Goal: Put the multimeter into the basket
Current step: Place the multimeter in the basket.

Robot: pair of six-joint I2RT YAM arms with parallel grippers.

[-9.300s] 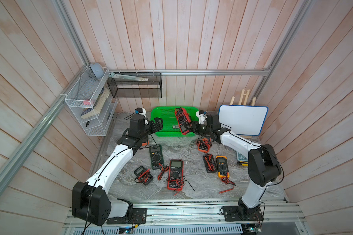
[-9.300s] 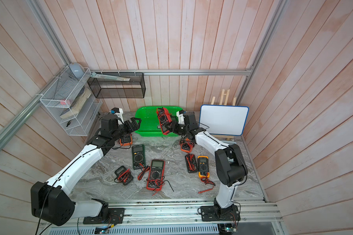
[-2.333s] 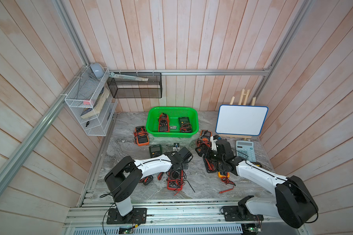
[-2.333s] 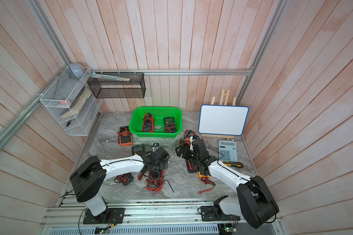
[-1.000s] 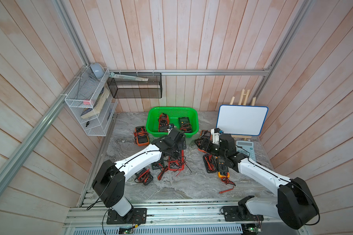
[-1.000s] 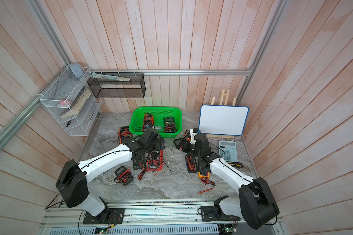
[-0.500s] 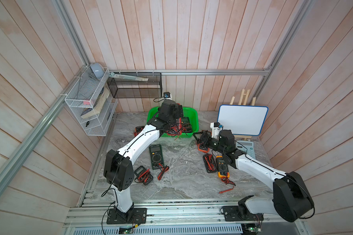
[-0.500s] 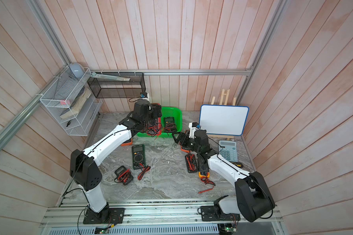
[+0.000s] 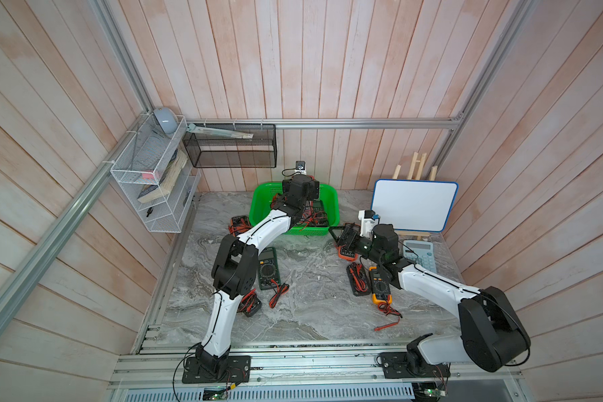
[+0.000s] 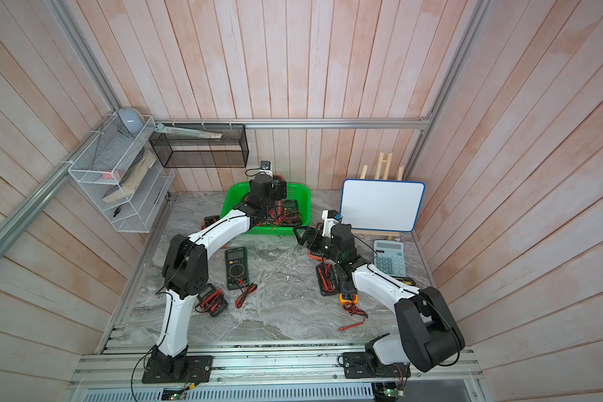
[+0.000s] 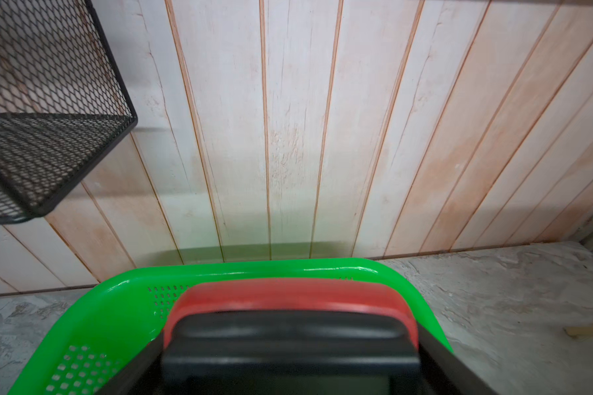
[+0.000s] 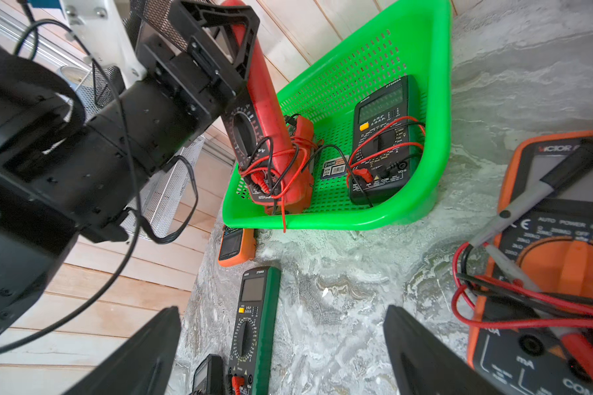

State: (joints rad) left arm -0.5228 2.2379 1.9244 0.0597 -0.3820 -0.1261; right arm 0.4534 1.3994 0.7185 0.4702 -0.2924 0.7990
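The green basket (image 9: 332,199) (image 10: 303,195) (image 11: 117,307) (image 12: 439,102) stands at the back of the table against the wall. My left gripper (image 9: 302,190) (image 12: 233,58) (image 11: 290,359) hangs over it, shut on a red multimeter (image 12: 267,113) (image 11: 288,297). That multimeter is held steeply tilted, its lower end and tangled leads down inside the basket. A dark green multimeter (image 12: 384,136) and another red one (image 12: 298,171) lie in the basket. My right gripper (image 9: 342,235) (image 10: 305,236) (image 12: 281,352) is open and empty, just right of the basket.
Loose multimeters lie on the table: a green one (image 9: 267,268), an orange one (image 9: 239,222) left of the basket, an orange one (image 12: 555,273) by my right gripper, and a yellow one (image 9: 380,289). A whiteboard (image 9: 413,205), calculator (image 9: 420,255), black mesh bin (image 9: 230,149) and wire rack (image 9: 154,181) line the back.
My left arm has carried the red multimeter from the middle of the table back to above the basket. The right gripper has drifted slightly toward the basket and stayed open.
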